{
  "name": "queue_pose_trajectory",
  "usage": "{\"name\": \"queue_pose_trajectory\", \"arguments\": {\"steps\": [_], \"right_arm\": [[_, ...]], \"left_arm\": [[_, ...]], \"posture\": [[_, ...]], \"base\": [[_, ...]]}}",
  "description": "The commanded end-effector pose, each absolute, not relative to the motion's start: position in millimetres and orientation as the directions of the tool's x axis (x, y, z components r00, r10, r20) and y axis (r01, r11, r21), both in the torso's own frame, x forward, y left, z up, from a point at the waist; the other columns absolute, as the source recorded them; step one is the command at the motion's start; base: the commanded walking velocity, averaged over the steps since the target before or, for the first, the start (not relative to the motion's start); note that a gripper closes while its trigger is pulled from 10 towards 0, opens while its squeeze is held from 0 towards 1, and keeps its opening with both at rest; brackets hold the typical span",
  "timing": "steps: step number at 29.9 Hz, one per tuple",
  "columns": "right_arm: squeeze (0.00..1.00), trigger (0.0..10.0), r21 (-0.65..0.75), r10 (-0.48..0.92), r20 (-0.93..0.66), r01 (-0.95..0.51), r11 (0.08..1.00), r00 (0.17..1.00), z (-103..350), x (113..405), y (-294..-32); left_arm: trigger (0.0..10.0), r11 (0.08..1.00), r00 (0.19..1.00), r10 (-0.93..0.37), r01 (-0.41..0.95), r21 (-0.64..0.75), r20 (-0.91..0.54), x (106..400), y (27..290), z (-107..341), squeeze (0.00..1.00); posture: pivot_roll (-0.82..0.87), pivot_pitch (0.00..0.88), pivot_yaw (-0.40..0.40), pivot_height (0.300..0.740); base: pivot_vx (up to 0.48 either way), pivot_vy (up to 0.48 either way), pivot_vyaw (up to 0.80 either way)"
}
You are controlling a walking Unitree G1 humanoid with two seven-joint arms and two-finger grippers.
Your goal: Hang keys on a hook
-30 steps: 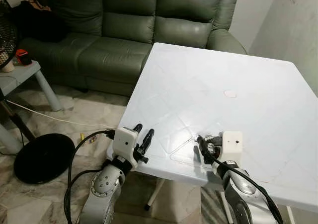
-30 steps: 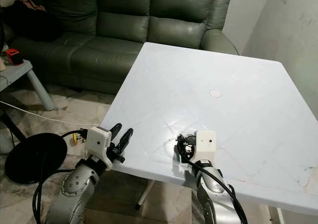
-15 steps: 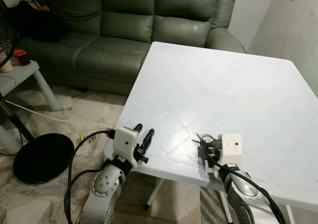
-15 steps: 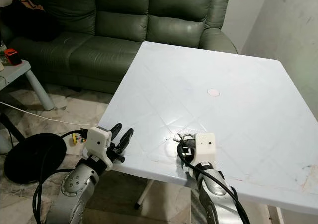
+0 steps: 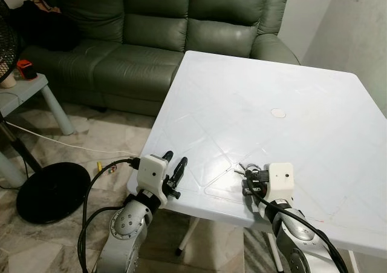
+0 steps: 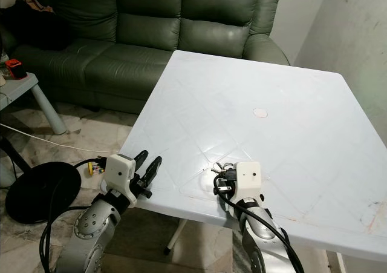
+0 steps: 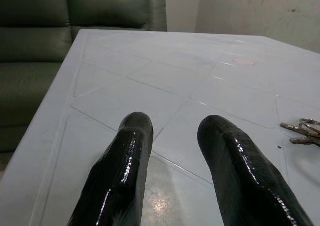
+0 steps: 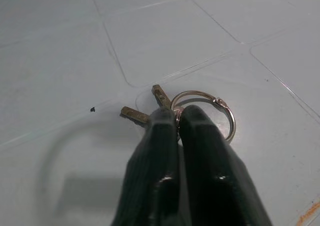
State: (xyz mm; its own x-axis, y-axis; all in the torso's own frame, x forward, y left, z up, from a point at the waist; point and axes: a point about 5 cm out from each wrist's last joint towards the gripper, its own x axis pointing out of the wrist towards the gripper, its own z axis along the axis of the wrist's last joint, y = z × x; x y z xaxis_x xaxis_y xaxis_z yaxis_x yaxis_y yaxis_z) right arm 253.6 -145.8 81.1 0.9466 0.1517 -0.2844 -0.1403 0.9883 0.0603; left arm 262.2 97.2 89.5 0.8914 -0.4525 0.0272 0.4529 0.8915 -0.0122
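The right end effector (image 8: 175,118) sits low over the near edge of the white counter (image 5: 302,103), its two black fingers (image 8: 200,151) pressed together on the keys (image 8: 150,113), whose metal ring (image 8: 210,110) and two brass blades stick out past the fingertips and lie on the counter surface. From above, the keys (image 5: 244,169) rest just inside that near edge, roughly midway along it. The left end effector (image 5: 175,167) hovers at the counter's near left corner with its fingers (image 7: 125,161) spread apart, holding nothing. A small round mark (image 5: 279,112) lies toward the middle of the counter, well apart from the keys. Beyond the far edge stands a dark green sofa (image 5: 157,31), and on the floor off the left edge is a round black fan base (image 5: 51,191).
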Motion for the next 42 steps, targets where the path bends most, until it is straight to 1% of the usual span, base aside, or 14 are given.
{"name": "queue_pose_trajectory", "arguments": {"steps": [1, 6, 7, 8, 9, 10, 11, 12, 14, 16, 17, 28, 29, 42], "right_arm": [[0.0, 0.0, 0.036, 0.153, -0.282, -0.148, 0.988, 0.947, 84.4, 252.4, -145.6], [0.0, 0.6, 0.024, 0.16, -0.28, -0.159, 0.987, 0.947, 84.3, 252.1, -144.5], [0.0, 2.3, 0.02, 0.167, -0.271, -0.168, 0.986, 0.948, 85.0, 252.2, -143.9], [0.0, 7.4, 0.016, 0.178, -0.267, -0.18, 0.984, 0.947, 85.3, 252.3, -143.1], [0.0, 10.0, -0.007, 0.198, -0.253, -0.207, 0.978, 0.947, 86.2, 252.9, -142.0], [0.0, 10.0, -0.017, 0.205, -0.245, -0.215, 0.976, 0.948, 86.6, 253.2, -141.7], [0.76, 10.0, 0.024, 0.217, -0.234, -0.217, 0.976, 0.948, 86.2, 252.6, -141.1], [0.93, 10.0, 0.024, 0.195, -0.246, -0.195, 0.981, 0.95, 85.1, 253.3, -142.9], [1.0, 10.0, -0.009, 0.15, -0.263, -0.158, 0.987, 0.953, 83.6, 254.6, -146.7], [1.0, 10.0, -0.026, 0.155, -0.282, -0.169, 0.985, 0.947, 81.3, 254.4, -146.8], [0.0, 10.0, -0.022, 0.168, -0.286, -0.181, 0.983, 0.943, 81.3, 254.0, -146.4], [0.04, 10.0, 0.018, 0.206, -0.312, -0.211, 0.977, 0.928, 78.4, 250.1, -142.8], [1.0, 10.0, 0.032, 0.208, -0.307, -0.208, 0.978, 0.929, 79.0, 250.0, -142.4], [1.0, 10.0, 0.071, 0.212, -0.278, -0.2, 0.977, 0.937, 86.2, 253.4, -142.4]], "left_arm": [[10.0, 0.891, 0.89, -0.453, 0.454, -0.011, 0.047, 264.4, 97.2, 95.6, 0.0], [10.0, 0.889, 0.889, -0.456, 0.457, -0.011, 0.05, 264.6, 96.5, 96.5, 0.0], [10.0, 0.889, 0.888, -0.456, 0.457, -0.011, 0.049, 264.6, 96.6, 96.3, 0.0], [10.0, 0.889, 0.888, -0.457, 0.458, -0.011, 0.049, 264.7, 96.7, 96.2, 0.0], [10.0, 0.889, 0.888, -0.457, 0.458, -0.01, 0.048, 264.8, 96.8, 96.2, 0.0], [10.0, 0.889, 0.888, -0.457, 0.458, -0.009, 0.048, 264.8, 96.9, 96.2, 0.0], [10.0, 0.889, 0.888, -0.457, 0.458, -0.008, 0.048, 264.8, 97.0, 96.0, 0.0], [10.0, 0.889, 0.888, -0.457, 0.458, -0.008, 0.048, 264.8, 97.1, 95.8, 0.0], [10.0, 0.889, 0.888, -0.457, 0.458, -0.008, 0.048, 264.9, 97.3, 95.8, 0.0], [10.0, 0.889, 0.888, -0.458, 0.458, -0.007, 0.047, 264.9, 97.5, 95.7, 0.0], [10.0, 0.889, 0.888, -0.457, 0.458, -0.007, 0.047, 265.1, 97.6, 95.8, 0.0], [10.0, 0.89, 0.889, -0.455, 0.456, -0.003, 0.046, 265.9, 98.3, 96.3, 0.0], [10.0, 0.89, 0.89, -0.455, 0.455, -0.003, 0.046, 265.9, 98.4, 96.3, 0.0], [10.0, 0.892, 0.891, -0.451, 0.452, -0.002, 0.044, 265.7, 97.9, 96.4, 0.0]], "posture": [[0.09, 0.022, -0.067, 0.74], [0.09, 0.021, -0.067, 0.74], [0.09, 0.017, -0.067, 0.74], [0.09, 0.017, -0.067, 0.74], [0.09, 0.017, -0.067, 0.74], [0.09, 0.017, -0.067, 0.74], [0.09, 0.012, -0.066, 0.74], [0.09, 0.01, -0.066, 0.74], [0.09, 0.01, -0.066, 0.74], [0.09, 0.007, -0.064, 0.74], [0.09, 0.005, -0.064, 0.74], [0.09, 0.007, -0.063, 0.74], [0.09, 0.007, -0.063, 0.74], [0.09, 0.017, -0.066, 0.74]], "base": [[0.0, 0.0, 0.0], [0.0, 0.0, 0.0], [0.0, 0.0, 0.0], [0.0, 0.0, 0.0], [0.0, 0.0, 0.0], [0.0, 0.0, 0.0], [0.0, 0.0, 0.0], [0.0, 0.0, 0.0], [0.0, 0.0, 0.0], [0.0, 0.0, 0.0], [0.0, 0.0, 0.0], [0.0, 0.0, 0.0], [0.0, 0.0, 0.0], [0.0, 0.0, 0.0]]}}
